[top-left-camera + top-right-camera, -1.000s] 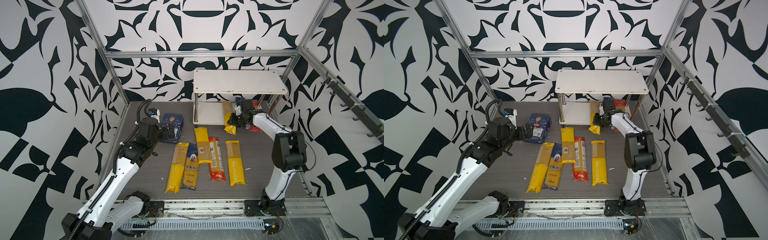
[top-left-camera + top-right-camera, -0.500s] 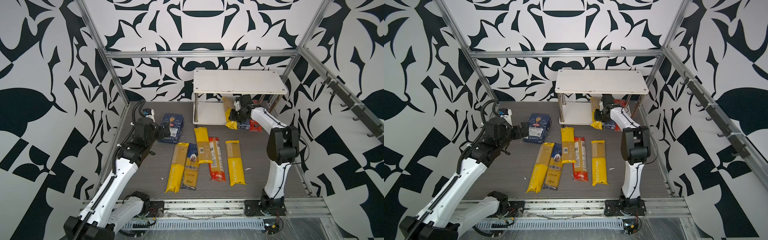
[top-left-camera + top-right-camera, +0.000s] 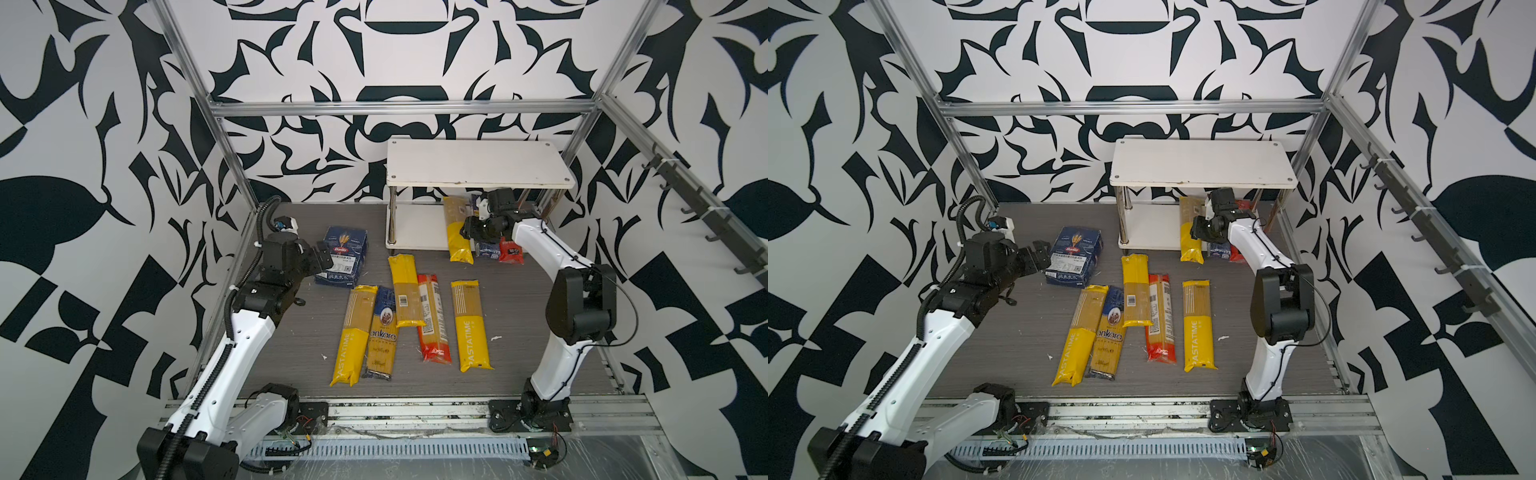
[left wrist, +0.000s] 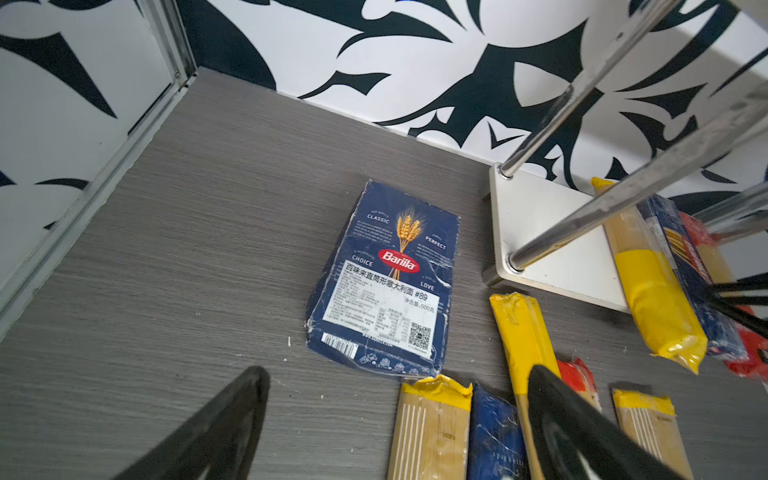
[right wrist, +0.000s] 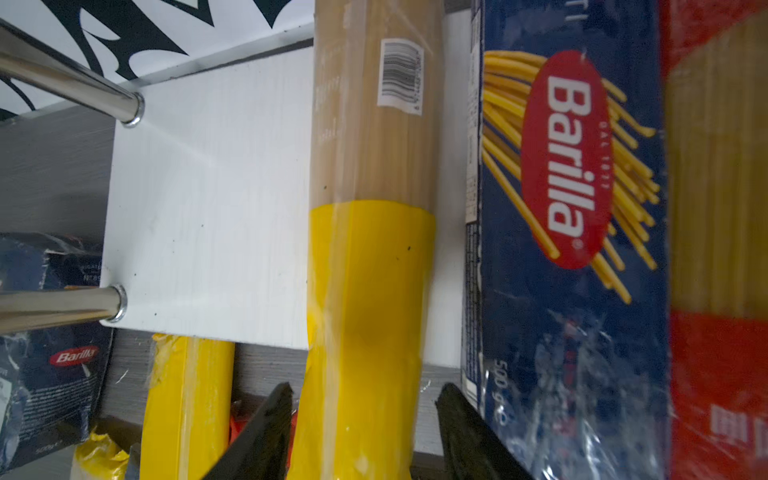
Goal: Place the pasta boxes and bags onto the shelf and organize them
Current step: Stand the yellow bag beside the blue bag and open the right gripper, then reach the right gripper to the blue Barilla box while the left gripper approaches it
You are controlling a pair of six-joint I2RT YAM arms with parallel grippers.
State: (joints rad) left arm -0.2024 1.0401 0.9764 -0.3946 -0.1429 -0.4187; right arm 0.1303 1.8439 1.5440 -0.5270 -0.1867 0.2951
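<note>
Yellow-ended bag (image 5: 370,270): laid lengthwise on lower board of shelf (image 5: 208,199), near end overhanging, just left of narrow Barilla box (image 5: 569,187) and red bag (image 5: 719,166).
Right gripper (image 5: 365,388): parted, straddling bag's near end, not pinching.
Handling: withdraw level and straight toward the near side, without dragging the bag.
Left gripper (image 4: 399,370): spread wide, empty, hovering by wide Barilla box (image 4: 386,282) on table, left of shelf.
Top views only: five bags (image 3: 405,291) unshelved on table.
Right wrist only: sliver of white board between bag and box.
</note>
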